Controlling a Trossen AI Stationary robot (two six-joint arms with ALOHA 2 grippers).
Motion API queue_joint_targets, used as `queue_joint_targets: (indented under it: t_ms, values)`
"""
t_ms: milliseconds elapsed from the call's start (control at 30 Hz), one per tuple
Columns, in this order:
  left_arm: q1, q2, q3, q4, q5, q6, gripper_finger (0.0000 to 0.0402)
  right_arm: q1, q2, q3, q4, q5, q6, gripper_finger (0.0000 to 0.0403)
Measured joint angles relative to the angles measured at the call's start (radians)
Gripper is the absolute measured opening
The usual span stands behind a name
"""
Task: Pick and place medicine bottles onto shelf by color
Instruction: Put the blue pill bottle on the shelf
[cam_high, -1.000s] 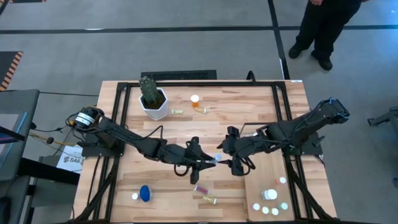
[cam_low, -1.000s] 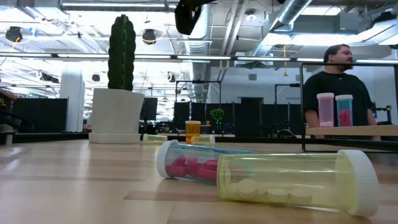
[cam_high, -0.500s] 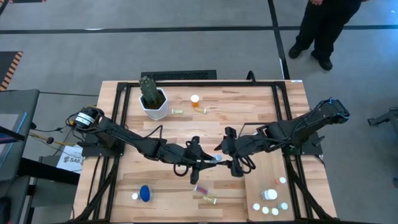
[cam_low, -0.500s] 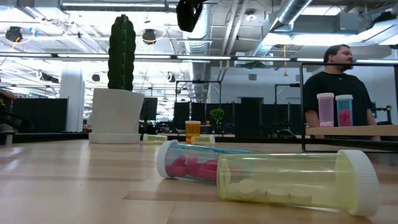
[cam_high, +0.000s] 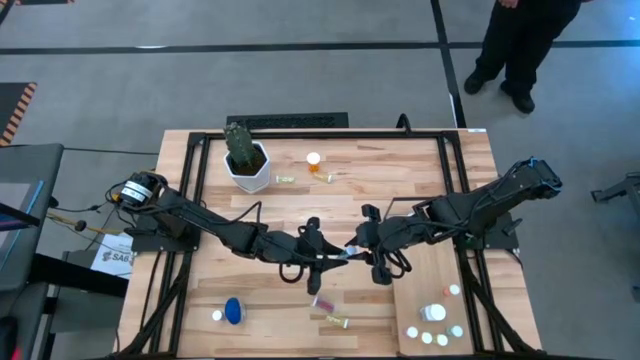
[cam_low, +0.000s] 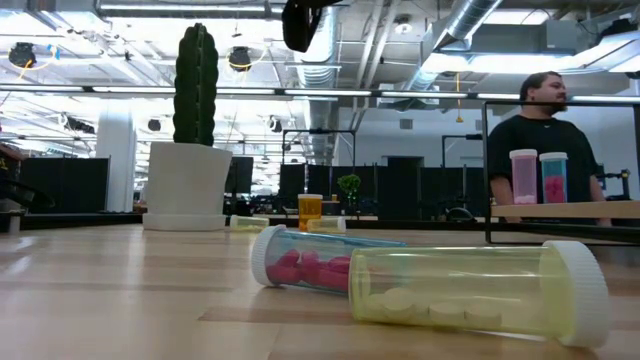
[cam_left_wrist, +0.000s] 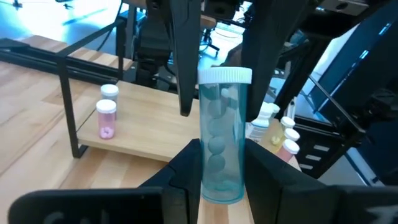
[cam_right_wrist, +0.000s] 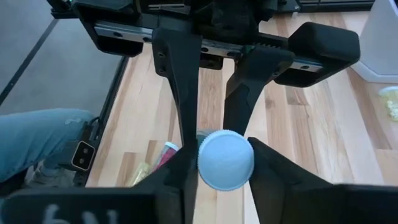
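Above the middle of the desk (cam_high: 300, 210), your teal bottle (cam_left_wrist: 221, 137) sits clamped between the left gripper (cam_left_wrist: 217, 180) fingers (cam_left_wrist: 183, 168). Its white cap (cam_right_wrist: 225, 159) lies between the right gripper (cam_right_wrist: 217, 171) fingers (cam_right_wrist: 180, 168), which press against its sides.

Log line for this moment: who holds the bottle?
phase: handover mid-table | left gripper: shut on teal bottle | right gripper: closing on its white cap | shelf: waiting
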Motion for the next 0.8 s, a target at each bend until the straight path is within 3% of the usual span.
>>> queue_joint_targets:
  t_ms: [167,433,800]
  values:
    - [-0.001,0.0,0.0,0.002,-0.012,-0.005,0.0083,0.0,0.0,0.0,0.001,-0.01,0.0,0.0111]
    - [0.0,0.0,0.0,0.033,-0.043,0.001,0.0126,-0.001,0.0,0.008,-0.025,-0.012,0.006,0.014]
    - [0.0,0.0,0.001,0.047,-0.057,0.026,0.0202,0.003,0.0,0.153,-0.456,-0.011,0.154,0.0128]
